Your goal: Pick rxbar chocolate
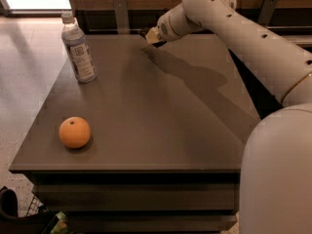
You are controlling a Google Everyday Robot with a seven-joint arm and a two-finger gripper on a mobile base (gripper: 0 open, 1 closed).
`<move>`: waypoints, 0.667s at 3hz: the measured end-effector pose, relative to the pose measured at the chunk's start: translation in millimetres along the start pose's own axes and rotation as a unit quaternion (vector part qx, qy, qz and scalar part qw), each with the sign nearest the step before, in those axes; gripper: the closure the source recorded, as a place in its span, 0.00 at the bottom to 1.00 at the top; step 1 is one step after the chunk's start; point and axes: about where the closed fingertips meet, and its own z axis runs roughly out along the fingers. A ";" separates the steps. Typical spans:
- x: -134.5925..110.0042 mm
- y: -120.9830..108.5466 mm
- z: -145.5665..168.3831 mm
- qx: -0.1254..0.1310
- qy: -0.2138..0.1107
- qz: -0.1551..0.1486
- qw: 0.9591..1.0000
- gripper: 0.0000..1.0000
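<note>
Bottle label [83,57] illegible; gripper [149,35] at table [161,116] far edge.

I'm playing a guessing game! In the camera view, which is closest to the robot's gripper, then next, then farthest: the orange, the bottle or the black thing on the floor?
The gripper is at the far edge of the table.
1. The bottle, on the far left.
2. The orange, near the front left corner.
3. The black thing on the floor, below that corner.

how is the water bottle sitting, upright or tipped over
Upright: the bottle stands on its base near the left edge of the table, cap on top. The gripper is at the far edge, apart from it.
</note>
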 end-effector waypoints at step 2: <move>-54.4 4.9 -75.4 -0.036 -0.034 -0.074 0.996 1.00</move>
